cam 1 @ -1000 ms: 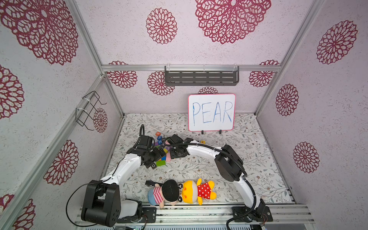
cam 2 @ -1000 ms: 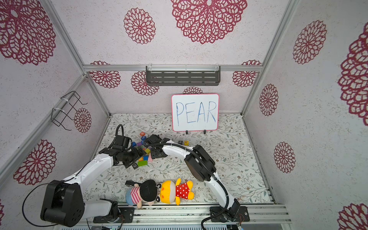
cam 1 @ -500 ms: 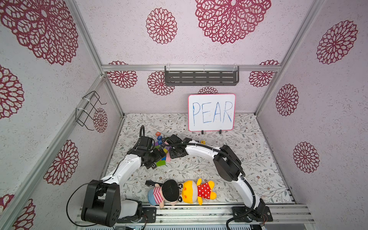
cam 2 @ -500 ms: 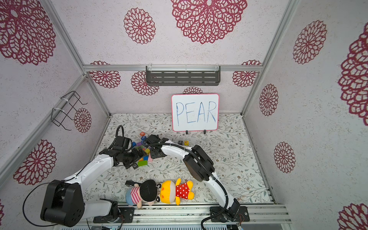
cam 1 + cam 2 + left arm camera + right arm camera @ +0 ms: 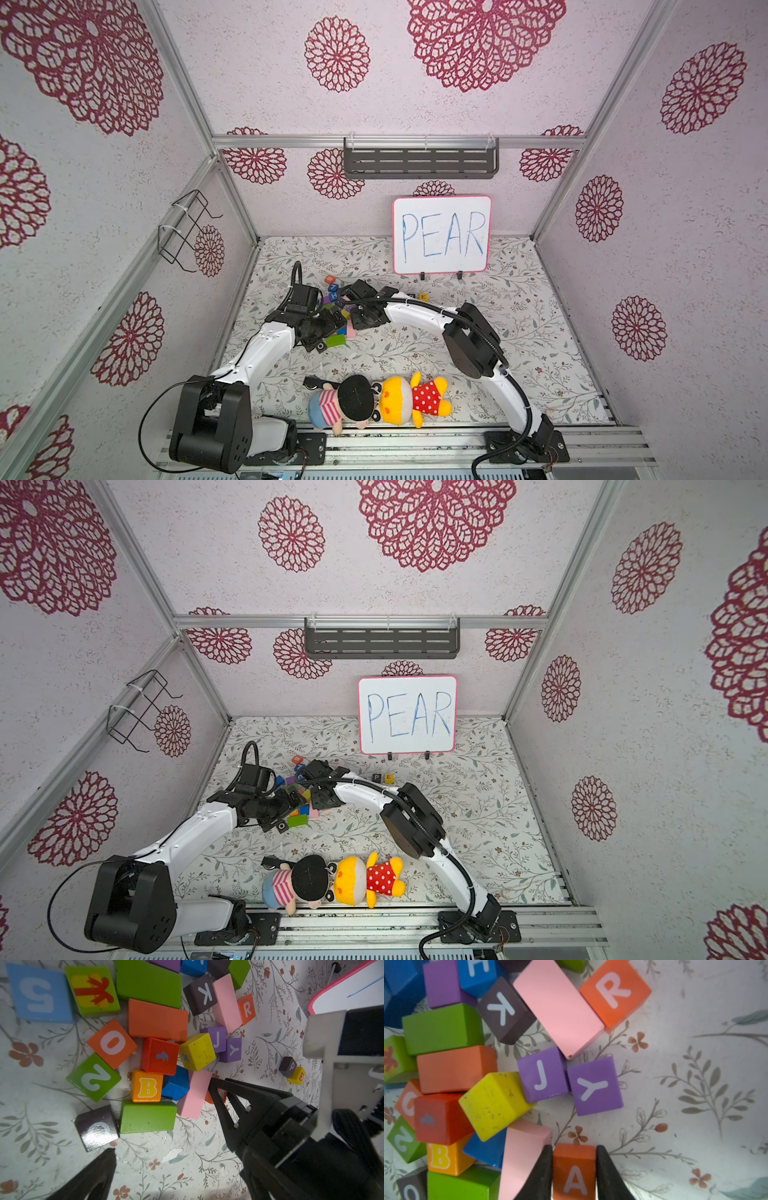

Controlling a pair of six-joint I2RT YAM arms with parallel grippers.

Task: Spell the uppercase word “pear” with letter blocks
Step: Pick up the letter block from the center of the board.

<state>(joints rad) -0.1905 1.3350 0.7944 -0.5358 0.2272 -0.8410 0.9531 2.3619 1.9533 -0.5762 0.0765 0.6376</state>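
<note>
My right gripper point(image 5: 574, 1148) is shut on the orange-red A block point(image 5: 574, 1176), which sits on the mat at the near edge of the block pile beside a pink bar point(image 5: 521, 1159). The orange-red R block point(image 5: 614, 991) lies at the pile's far side against another pink bar. The black P block point(image 5: 288, 1067) and yellow E block point(image 5: 298, 1076) stand side by side apart from the pile, in front of the whiteboard; both top views show this pair point(image 5: 417, 296) point(image 5: 382, 777). My left gripper point(image 5: 178, 1167) hovers open over bare mat beside the pile, nothing between its fingers.
A whiteboard point(image 5: 441, 235) reading PEAR stands at the back. Two plush dolls point(image 5: 374, 401) lie near the front rail. The pile holds several other blocks: a black O cube point(image 5: 96, 1128), a green bar point(image 5: 147, 1119), purple J point(image 5: 542, 1075) and Y point(image 5: 593, 1086).
My right gripper's jaws have closed onto the A block. Both arms have barely shifted, and the left gripper has stayed open.
</note>
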